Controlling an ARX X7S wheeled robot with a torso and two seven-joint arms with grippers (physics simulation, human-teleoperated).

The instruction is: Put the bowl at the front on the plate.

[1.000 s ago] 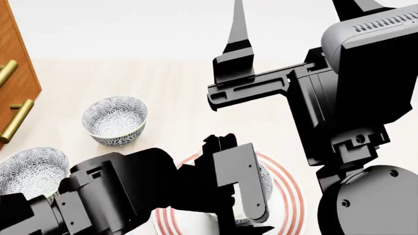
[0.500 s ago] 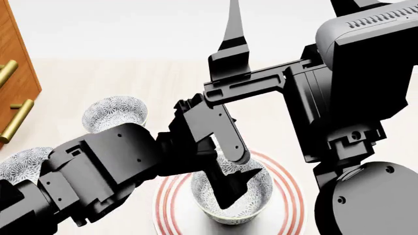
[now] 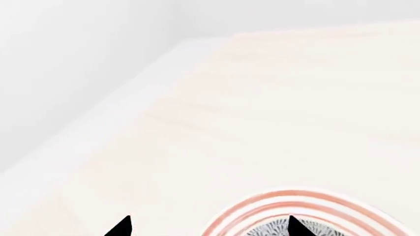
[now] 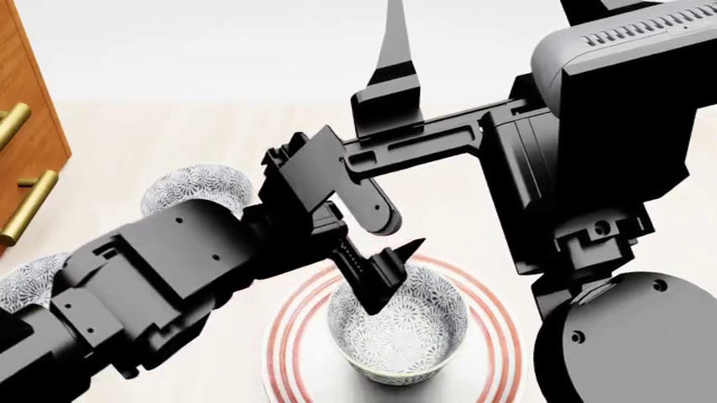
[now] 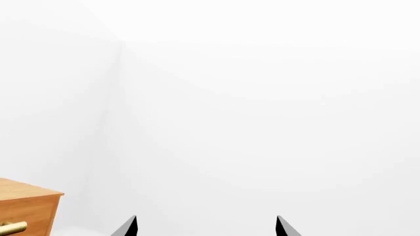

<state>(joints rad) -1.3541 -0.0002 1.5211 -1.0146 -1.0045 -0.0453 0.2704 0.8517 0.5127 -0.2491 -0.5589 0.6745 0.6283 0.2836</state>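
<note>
low in the head frame, the bowl (image 4: 398,332) sits on the plate (image 4: 289,336); left gripper (image 4: 381,269) hangs spread and empty just above its rim, and could tip it. upper centre, right gripper (image 5: 204,227) is open.

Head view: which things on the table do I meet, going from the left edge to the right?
Cabinet → cut-off bowl → far bowl → plate holding the bowl.
</note>
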